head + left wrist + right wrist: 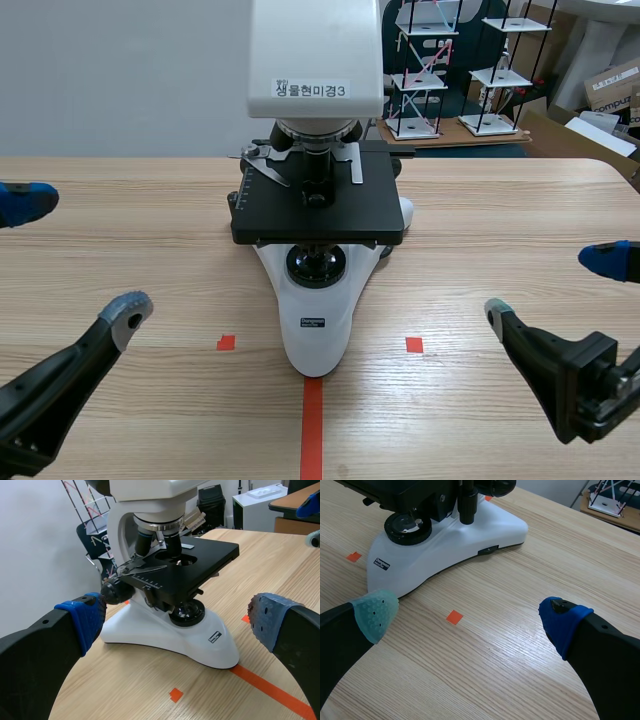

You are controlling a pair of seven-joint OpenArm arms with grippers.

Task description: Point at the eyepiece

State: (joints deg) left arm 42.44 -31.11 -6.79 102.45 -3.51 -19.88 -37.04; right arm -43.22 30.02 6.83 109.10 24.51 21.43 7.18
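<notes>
Wood-grain counter (500, 220) carries a white microscope (315, 320) at centre; its eyepiece is out of view, likely up top. Flanking it, the left gripper (80, 255) and right gripper (552, 286) hover low, both spread. Pointing hasn't begun; next, one arm should rise toward the head

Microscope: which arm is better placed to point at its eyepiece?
Left, marginally: both open grippers sit low, eyepiece unseen, but left gripper faces the head of the microscope, right gripper only its base.
</notes>
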